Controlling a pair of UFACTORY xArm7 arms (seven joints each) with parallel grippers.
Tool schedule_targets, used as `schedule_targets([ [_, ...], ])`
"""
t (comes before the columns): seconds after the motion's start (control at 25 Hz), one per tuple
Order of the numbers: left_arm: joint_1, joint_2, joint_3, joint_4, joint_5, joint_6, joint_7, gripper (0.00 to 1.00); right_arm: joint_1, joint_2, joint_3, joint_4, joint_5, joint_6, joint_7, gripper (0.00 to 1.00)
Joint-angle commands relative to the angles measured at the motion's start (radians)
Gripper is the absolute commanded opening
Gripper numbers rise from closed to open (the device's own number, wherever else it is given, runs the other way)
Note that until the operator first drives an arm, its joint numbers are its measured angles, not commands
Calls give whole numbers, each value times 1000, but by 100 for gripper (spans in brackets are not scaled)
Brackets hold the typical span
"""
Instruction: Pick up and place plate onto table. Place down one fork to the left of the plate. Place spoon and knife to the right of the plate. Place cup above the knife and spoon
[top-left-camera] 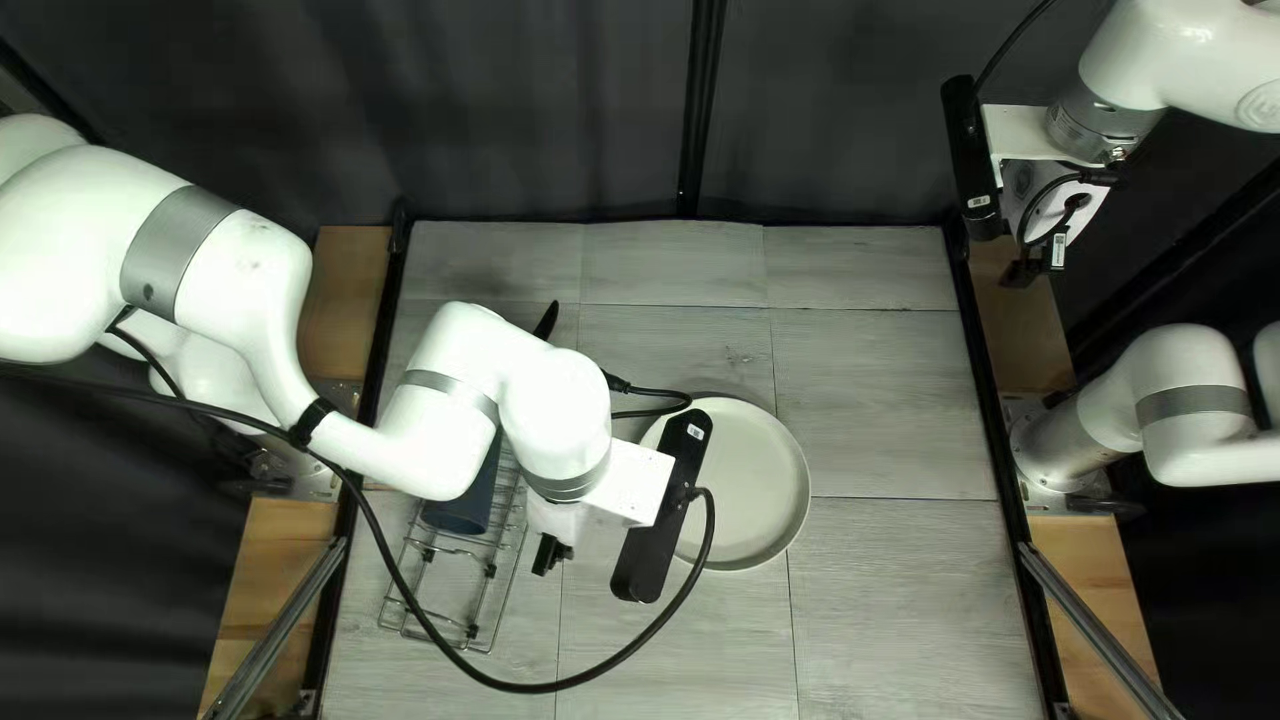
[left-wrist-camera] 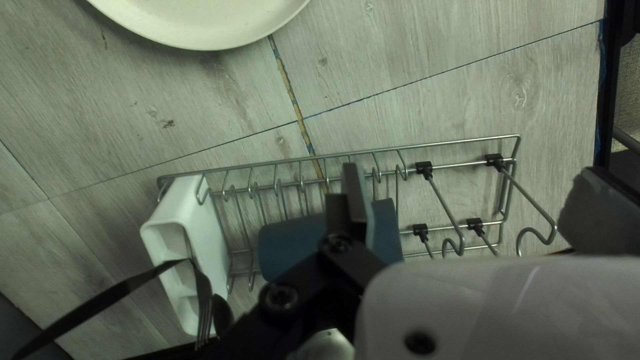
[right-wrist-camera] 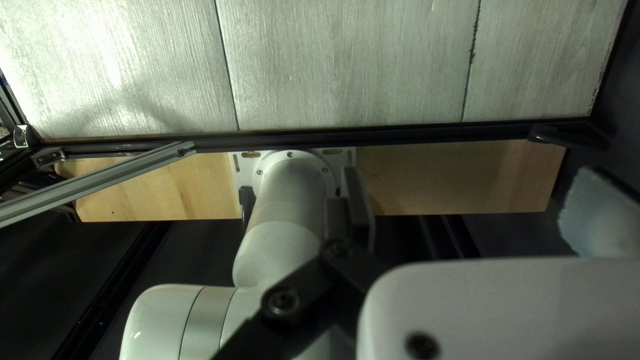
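Observation:
A pale round plate (top-left-camera: 760, 480) lies on the table, partly covered by my left wrist camera and cable; its rim also enters the left wrist view (left-wrist-camera: 213, 37). My left gripper (top-left-camera: 550, 552) hangs beside the wire rack (top-left-camera: 504, 587). Seen from the wrist, the left gripper (left-wrist-camera: 467, 207) is open above the rack, holding nothing. One finger overlaps the blue cup (left-wrist-camera: 290, 243) lying in it. A white holder (left-wrist-camera: 213, 233) at the rack's end carries a black knife (left-wrist-camera: 100, 303), a fork (left-wrist-camera: 205, 307) and a spoon (left-wrist-camera: 223, 315). My right gripper (top-left-camera: 1024, 271), also in its wrist view (right-wrist-camera: 473, 207), is open and empty.
My right arm is raised at the right, off the table (top-left-camera: 894, 587). A black cable (top-left-camera: 587, 683) loops from my left arm over rack and plate. Dark frame rails (top-left-camera: 990, 400) edge the table, and a curtain (top-left-camera: 534, 120) hangs behind.

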Motion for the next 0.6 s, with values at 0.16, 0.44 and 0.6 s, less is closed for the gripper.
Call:
schedule_targets([
  [0.16, 52, -181, 17, -120, 130, 144, -51, 100, 0, 0, 0, 0, 0, 0, 0, 100],
  [0.44, 132, -355, 91, -356, 246, 115, -17, 100, 0, 0, 0, 0, 0, 0, 0, 100],
  [0.6, 164, -348, 111, -414, 283, 59, -34, 100, 0, 0, 0, 0, 0, 0, 0, 100],
])
